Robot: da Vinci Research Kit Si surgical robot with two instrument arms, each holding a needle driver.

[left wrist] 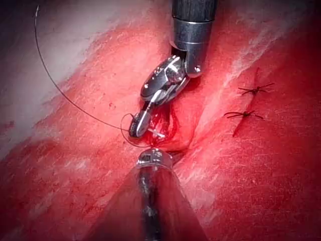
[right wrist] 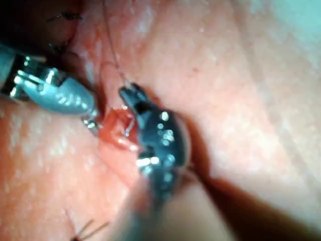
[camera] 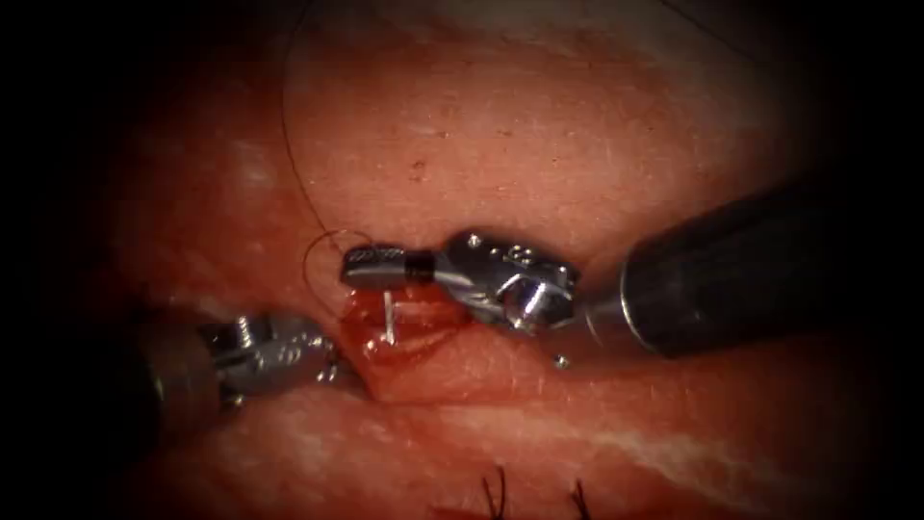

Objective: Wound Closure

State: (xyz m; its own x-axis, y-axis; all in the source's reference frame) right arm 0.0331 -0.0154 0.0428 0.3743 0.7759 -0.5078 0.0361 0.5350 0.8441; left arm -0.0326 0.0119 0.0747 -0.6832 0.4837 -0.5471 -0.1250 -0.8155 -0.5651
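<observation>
Nearest, the left hand (camera: 322, 361) touches the tissue (camera: 539, 154) at the cut's (camera: 409, 337) left end; its opening cannot be determined. Beyond, the right hand (camera: 361, 268) is clamped on the needle (camera: 388, 316), which stands in the cut. Thread (camera: 294, 183) trails farther away.

Dim, dark-vignetted endoscope view; glare on metal; blurred right wrist view.

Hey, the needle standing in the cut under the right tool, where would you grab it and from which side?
Probably the bare stretch of the needle just under the right tool, whose shut jaws hold its upper end. Its lower end sinks into the cut in the tissue, so that short shaft is all that is free. Come from the left, where the left tool sits; its grip is unclear.
</observation>
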